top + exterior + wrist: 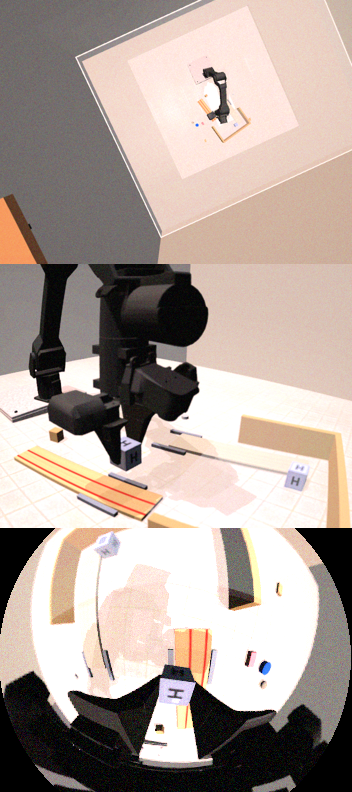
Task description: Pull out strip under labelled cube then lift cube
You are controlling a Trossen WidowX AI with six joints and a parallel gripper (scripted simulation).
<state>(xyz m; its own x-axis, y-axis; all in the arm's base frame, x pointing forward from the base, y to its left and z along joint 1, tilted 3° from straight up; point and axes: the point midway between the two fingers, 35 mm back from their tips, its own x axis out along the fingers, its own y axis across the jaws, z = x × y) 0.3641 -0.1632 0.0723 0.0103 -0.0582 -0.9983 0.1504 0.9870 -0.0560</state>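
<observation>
Pincer fingertips [217, 115] [127, 452] are gripping the pale lavender cube marked with a dark H [130, 453] [176, 692] from opposite sides, and the cube is hanging between them, raised off the worktop. Upward is the direction that matters: the long wooden strip with two red lines [205, 106] [56, 468] [198, 650] is lying below, its long axis running back toward the arm's base. The cube is showing its H on several faces and sitting roughly level. Farther out, a matching H cube [235, 124] [295, 477] [107, 545] is standing well apart, near the tan wooden wall [237, 132] [332, 440] [65, 578]. Holding steady is probably all that's remaining once the lift is finishing.
</observation>
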